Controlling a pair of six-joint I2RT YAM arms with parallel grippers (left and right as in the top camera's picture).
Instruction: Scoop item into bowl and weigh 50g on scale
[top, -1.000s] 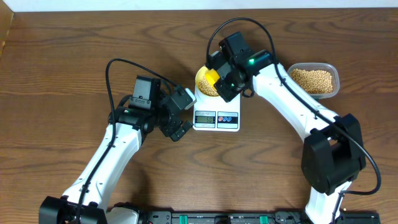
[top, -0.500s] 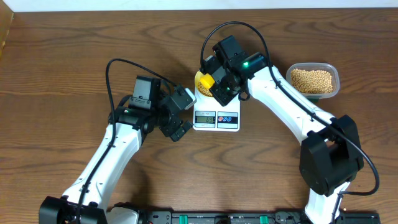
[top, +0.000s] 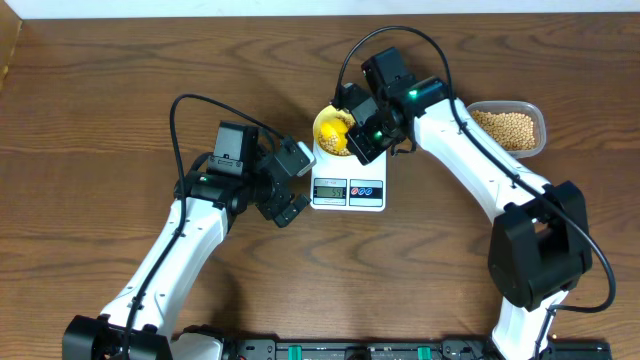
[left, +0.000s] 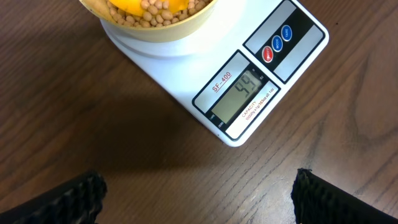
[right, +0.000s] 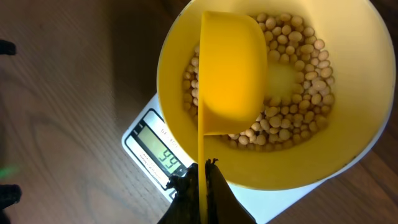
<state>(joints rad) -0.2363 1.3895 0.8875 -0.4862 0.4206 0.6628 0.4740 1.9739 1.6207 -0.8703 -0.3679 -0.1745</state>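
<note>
Small tan-beige beans (right: 292, 118): round, smooth, pea-like, heaped loose in pale yellow bowl (right: 367, 134). Probably light, hard and dry, quick to roll and bounce. No use pinching singly; better carried in yellow scoop (right: 233, 74), gripped by its thin handle.

Bowl seated on white scale (left: 186, 81), on brown wooden worktop (top: 120, 80). Display showing what looks like 59, so likely a little over target. More beans in clear container (top: 507, 128), on worktop well to right of scale.

Right claw (right: 202, 183) clamped shut on scoop handle, scoop tipped over bowl close above beans. Left claw (left: 199, 202) spread wide, holding nothing, hovering near scale's front.

Next removal likely small: gentle scoop, a few beans at a time, else undershoot.
</note>
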